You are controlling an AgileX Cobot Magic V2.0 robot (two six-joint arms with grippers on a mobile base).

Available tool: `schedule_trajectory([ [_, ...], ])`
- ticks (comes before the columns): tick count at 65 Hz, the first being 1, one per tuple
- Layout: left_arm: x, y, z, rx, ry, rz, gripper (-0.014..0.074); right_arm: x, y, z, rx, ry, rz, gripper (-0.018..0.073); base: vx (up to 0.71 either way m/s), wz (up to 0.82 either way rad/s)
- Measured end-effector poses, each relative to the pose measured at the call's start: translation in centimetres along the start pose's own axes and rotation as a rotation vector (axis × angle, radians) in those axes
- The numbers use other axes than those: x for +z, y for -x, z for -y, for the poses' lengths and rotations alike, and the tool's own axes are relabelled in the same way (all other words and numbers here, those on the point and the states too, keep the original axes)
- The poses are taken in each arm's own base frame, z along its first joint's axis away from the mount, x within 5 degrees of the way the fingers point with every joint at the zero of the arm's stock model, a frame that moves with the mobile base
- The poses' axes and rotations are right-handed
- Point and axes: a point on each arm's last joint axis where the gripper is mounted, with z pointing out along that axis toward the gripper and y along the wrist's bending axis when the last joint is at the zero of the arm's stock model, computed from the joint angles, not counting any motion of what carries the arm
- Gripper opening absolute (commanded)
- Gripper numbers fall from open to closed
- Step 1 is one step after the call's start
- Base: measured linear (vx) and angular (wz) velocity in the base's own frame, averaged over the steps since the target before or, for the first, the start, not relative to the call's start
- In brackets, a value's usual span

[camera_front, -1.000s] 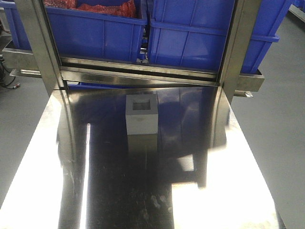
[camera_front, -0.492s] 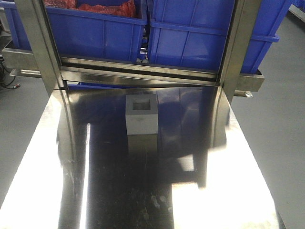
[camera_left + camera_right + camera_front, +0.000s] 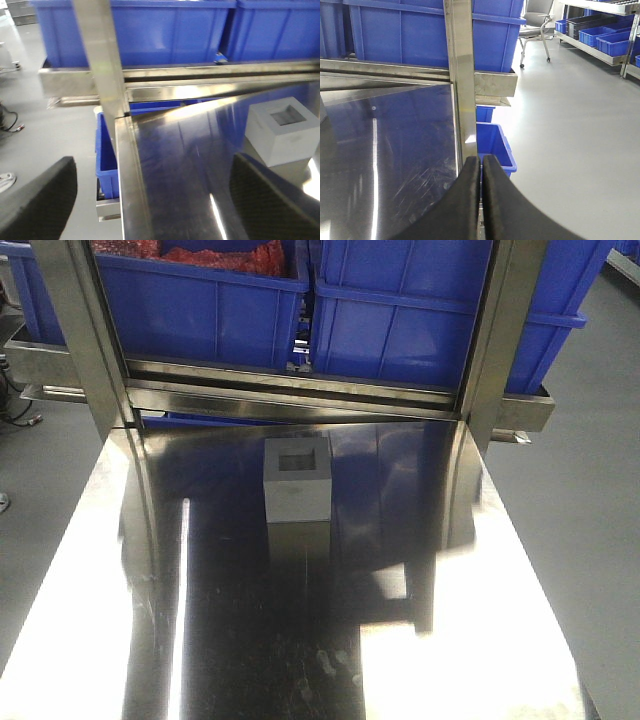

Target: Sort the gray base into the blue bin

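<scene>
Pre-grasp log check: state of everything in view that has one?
gray base: upright on table, pocket up, ungrasped.
left gripper: jaws open, empty.
right gripper: jaws shut, empty.
blue bin: inside hidden.
neighbouring crate: holds red material.

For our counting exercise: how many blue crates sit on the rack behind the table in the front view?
3: the red-filled crate at left, two blue crates at right, one on the other. Others may be hidden below.
</scene>
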Motion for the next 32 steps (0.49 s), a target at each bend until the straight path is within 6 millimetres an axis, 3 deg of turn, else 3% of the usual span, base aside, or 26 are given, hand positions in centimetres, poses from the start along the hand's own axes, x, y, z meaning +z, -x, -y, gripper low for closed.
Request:
schedule_trajectory([
  [8,3.0,2.6,1.3,0.064,-0.078,-0.031,0.0593,0.0,0.0,0.0,0.0,0.0,0.0,-0.0005,0.0,0.0],
  [20,8.9,4.6,4.8,0.116,-0.203,-0.109,0.0593,0.0,0.0,0.0,0.0,0.0,0.0,-0.0005,0.0,0.0],
  [32,15.3,5.1,8.4,0.14,-0.274,-0.226,0.0593,0.0,0.0,0.0,0.0,0.0,0.0,-0.0005,0.0,0.0],
])
